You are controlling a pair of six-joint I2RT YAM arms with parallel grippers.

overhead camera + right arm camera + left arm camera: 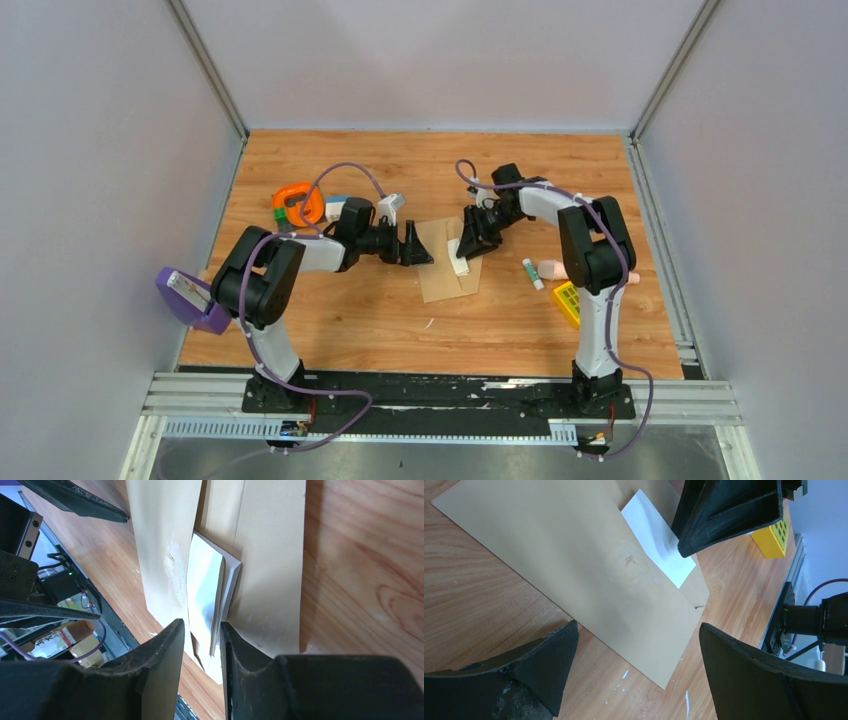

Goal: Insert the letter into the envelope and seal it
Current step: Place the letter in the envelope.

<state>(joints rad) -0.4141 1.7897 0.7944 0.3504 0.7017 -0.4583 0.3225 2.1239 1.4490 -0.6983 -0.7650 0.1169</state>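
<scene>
Both over envelope [574, 565] — left claw [638, 626] wide open, empty | right claw [201, 624] part open at letter [205, 590] | yellow block [567, 303] nearby

I count one envelope [445, 283], one letter [457, 257], and two claws: left claw [419, 246], right claw [468, 238]. On the surface [400, 335] I also log one orange ring [298, 204], one yellow block [567, 303], one green-capped stick [532, 273], one pink piece [552, 269] and one purple object [190, 300].

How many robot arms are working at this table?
2. The left arm reaches in from the left, the left end effector open by the envelope. The right arm comes from the right, the right end effector part open at the letter.
</scene>
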